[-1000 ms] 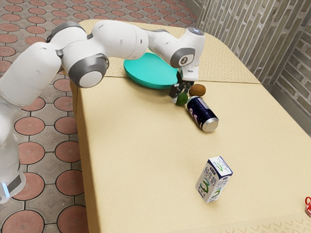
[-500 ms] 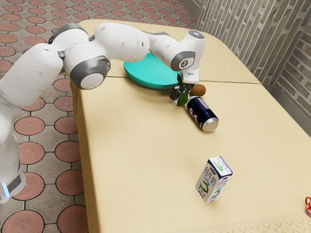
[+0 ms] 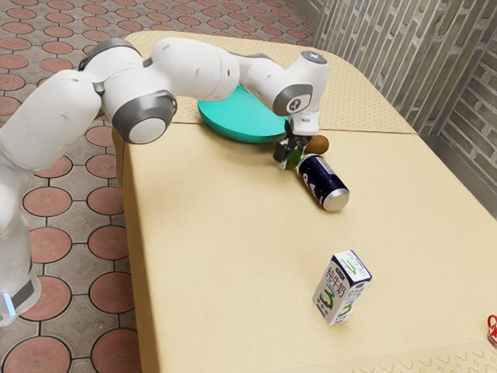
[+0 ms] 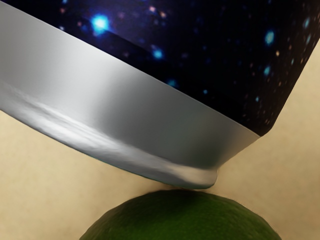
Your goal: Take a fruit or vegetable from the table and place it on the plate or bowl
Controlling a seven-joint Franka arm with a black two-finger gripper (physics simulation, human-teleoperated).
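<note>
A small green lime [image 3: 293, 159] lies on the tan table, touching the base of a fallen dark blue can [image 3: 324, 183]. My gripper [image 3: 292, 155] is lowered straight over the lime, open, its black fingers standing on either side of the fruit. The wrist view shows the lime [image 4: 180, 217] just under my hand, with the can's silver rim [image 4: 125, 125] right against it. A brown kiwi [image 3: 318, 143] rests just behind the can. The teal plate [image 3: 233, 116] lies at the back of the table, close behind my hand and partly covered by my arm.
A white and green milk carton [image 3: 342, 287] stands near the table's front. A small red object [image 3: 492, 328] peeks in at the exterior view's right edge. Open tabletop [image 3: 210, 233] stretches toward the exterior view's left of the can.
My hand has come down and shifted slightly toward the can, and its fingers now stand around the lime. The lime, can and kiwi have stayed in place.
</note>
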